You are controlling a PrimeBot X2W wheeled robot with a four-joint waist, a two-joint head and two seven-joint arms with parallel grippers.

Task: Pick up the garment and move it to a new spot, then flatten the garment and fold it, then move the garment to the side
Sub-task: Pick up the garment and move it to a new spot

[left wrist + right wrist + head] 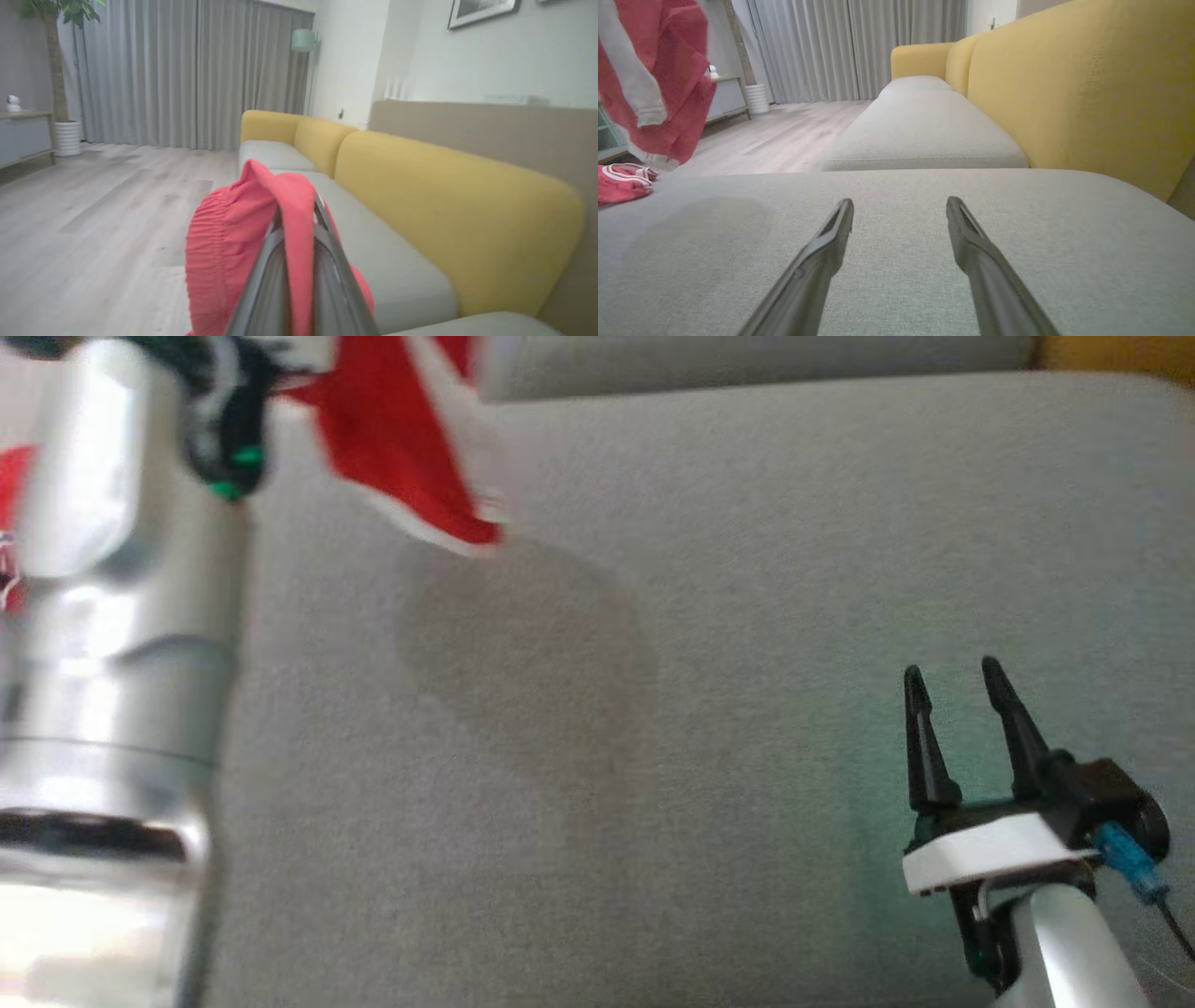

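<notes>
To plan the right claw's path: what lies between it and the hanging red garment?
In the head view: bare grey cushion with a shadow, between right claw and garment.

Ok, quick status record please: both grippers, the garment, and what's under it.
left gripper: shut on the garment, raised
right gripper: open, empty, low over the seat cushion
garment: red with white trim, hanging above the seat cushion
other red fabric: lying at the cushion's edge; a separate piece
surface: grey seat cushion, yellow backrest behind
</notes>
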